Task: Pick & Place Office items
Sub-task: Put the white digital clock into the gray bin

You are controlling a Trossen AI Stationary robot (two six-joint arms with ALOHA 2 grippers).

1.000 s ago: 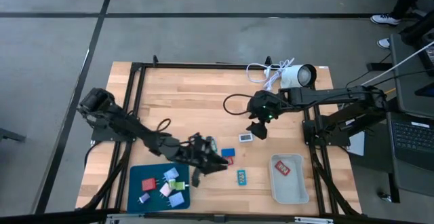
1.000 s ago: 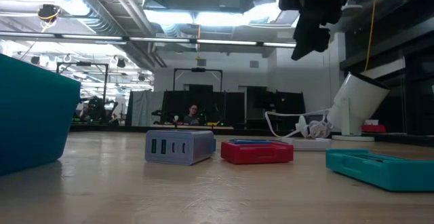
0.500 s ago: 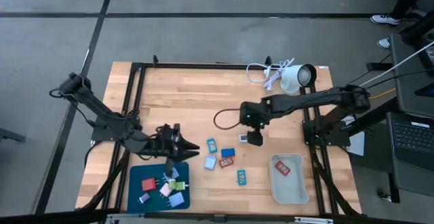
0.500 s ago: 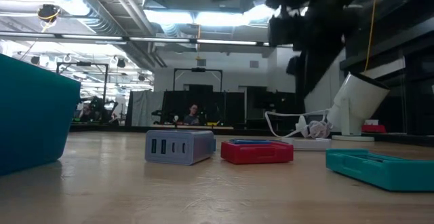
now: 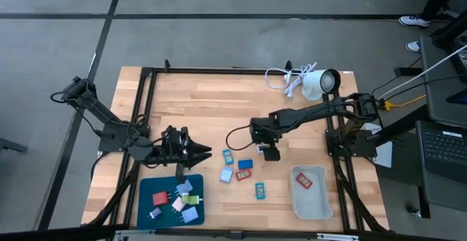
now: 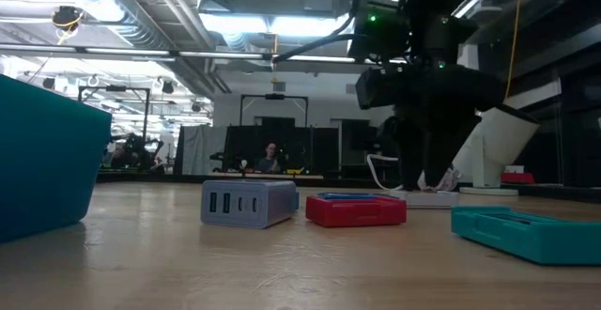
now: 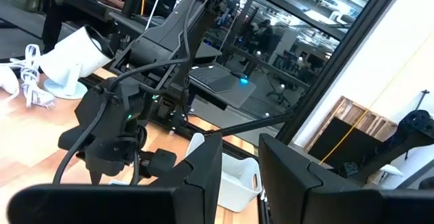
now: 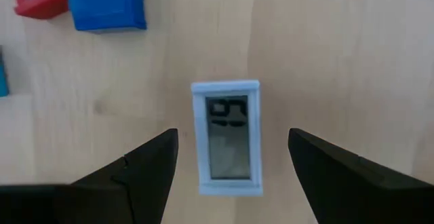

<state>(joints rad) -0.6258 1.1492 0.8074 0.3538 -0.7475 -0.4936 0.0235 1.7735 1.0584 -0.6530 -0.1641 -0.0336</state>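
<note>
The office items are small flat coloured pieces. A white one with a small grey display point(image 8: 226, 137) lies flat on the wood. My right gripper point(image 8: 232, 142) is open above it, one finger on each side, touching nothing; in the high view it point(image 5: 268, 152) sits at the table's middle. Blue point(image 5: 245, 164), red point(image 5: 244, 173), light-blue point(image 5: 226, 174) and teal point(image 5: 260, 190) pieces lie loose nearby. My left gripper point(image 5: 206, 153) is open and empty, left of these pieces, above the teal tray point(image 5: 146, 186).
The teal tray holds several pieces point(image 5: 179, 201). A white bin point(image 5: 321, 208) near the right edge holds a red piece point(image 5: 304, 182). A white lamp point(image 5: 321, 82) with its cord stands at the far right. The low view shows a grey charger block point(image 6: 249, 202) and a red piece point(image 6: 355, 209).
My right gripper has come straight down over the white display piece. My left gripper has drawn back toward the left edge, away from the loose pieces, which now show uncovered.
</note>
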